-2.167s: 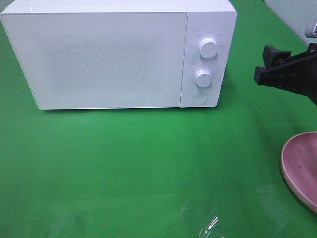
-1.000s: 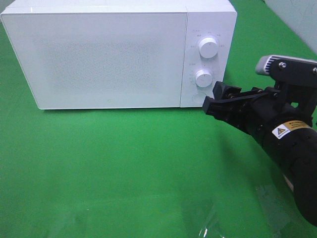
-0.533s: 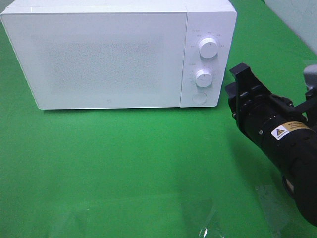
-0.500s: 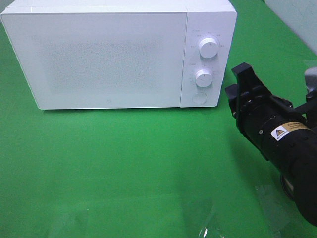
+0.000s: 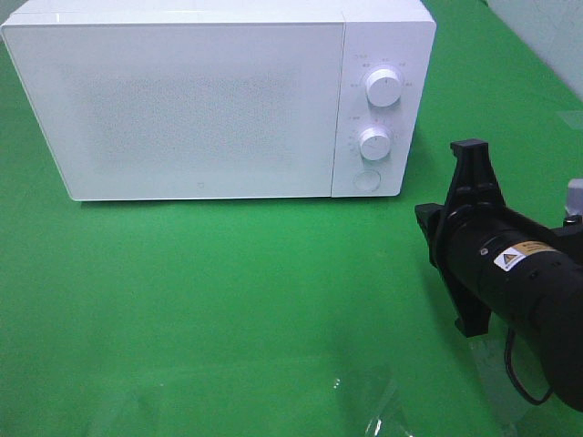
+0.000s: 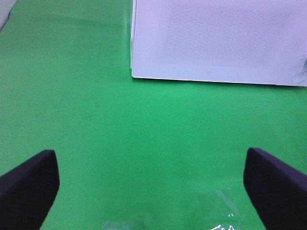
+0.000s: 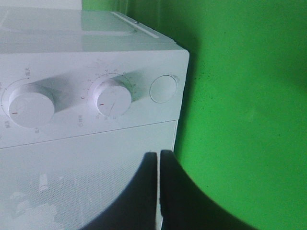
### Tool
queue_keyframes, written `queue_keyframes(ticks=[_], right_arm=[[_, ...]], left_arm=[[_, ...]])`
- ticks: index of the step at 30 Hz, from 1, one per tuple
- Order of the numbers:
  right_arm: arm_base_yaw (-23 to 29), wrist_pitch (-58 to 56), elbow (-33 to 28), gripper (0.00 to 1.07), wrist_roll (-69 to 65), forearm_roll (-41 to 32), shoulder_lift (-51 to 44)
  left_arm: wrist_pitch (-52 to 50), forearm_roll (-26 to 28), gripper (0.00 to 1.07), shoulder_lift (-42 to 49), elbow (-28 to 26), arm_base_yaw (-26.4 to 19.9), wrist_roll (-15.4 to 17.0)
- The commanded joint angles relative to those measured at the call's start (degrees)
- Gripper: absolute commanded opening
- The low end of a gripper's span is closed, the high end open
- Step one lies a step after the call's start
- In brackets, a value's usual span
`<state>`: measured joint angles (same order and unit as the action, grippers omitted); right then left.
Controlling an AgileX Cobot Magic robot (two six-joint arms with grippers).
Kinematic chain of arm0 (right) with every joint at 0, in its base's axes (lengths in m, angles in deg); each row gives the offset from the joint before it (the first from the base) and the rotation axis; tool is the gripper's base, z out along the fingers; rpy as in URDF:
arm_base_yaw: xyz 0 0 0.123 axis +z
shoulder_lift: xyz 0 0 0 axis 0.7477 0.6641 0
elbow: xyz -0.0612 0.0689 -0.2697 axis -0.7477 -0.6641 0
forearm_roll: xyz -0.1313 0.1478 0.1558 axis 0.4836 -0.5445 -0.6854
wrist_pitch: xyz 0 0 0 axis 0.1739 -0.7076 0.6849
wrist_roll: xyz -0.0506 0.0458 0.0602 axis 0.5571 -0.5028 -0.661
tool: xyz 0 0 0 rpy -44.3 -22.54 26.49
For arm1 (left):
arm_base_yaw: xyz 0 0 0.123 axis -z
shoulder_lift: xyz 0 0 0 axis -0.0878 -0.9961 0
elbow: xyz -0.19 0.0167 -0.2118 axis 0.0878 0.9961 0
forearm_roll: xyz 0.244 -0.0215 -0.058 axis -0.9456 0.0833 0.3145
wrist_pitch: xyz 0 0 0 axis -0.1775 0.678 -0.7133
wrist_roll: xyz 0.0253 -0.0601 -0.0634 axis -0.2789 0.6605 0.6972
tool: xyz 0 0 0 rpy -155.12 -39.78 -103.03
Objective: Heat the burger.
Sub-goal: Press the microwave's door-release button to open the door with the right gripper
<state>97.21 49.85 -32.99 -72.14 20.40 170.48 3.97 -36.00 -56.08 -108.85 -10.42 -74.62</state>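
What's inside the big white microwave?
The microwave has its door shut, and the door is frosted white, so whatever is inside is hidden. Only the outside shows: the dotted door panel, two knobs and a round button.

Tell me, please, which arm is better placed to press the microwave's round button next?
Right. The right gripper is shut and points at the control end of the microwave, close to the button; the left gripper hangs open, set back near the other end.

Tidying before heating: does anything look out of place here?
Only a crumpled scrap of clear plastic film lies on the green cloth in front of the closed white microwave; nothing looks damaged or spilled.
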Motion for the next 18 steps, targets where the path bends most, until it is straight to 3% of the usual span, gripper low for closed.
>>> queue_keyframes(ticks=[1, 8, 18], right_arm=[[0.0, -0.4, 0.0, 0.0, -0.8, 0.0, -0.11], [-0.29, 0.0, 0.92, 0.0, -2.58, 0.29, 3.04], [-8.19, -1.55, 8.08, 0.0, -8.08, 12.26, 10.14]], left_arm=[[-0.46, 0.4, 0.97, 0.06, 0.17, -0.17, 0.06], [-0.46, 0.4, 0.97, 0.06, 0.17, -0.17, 0.06], [-0.46, 0.4, 0.97, 0.06, 0.17, -0.17, 0.06]])
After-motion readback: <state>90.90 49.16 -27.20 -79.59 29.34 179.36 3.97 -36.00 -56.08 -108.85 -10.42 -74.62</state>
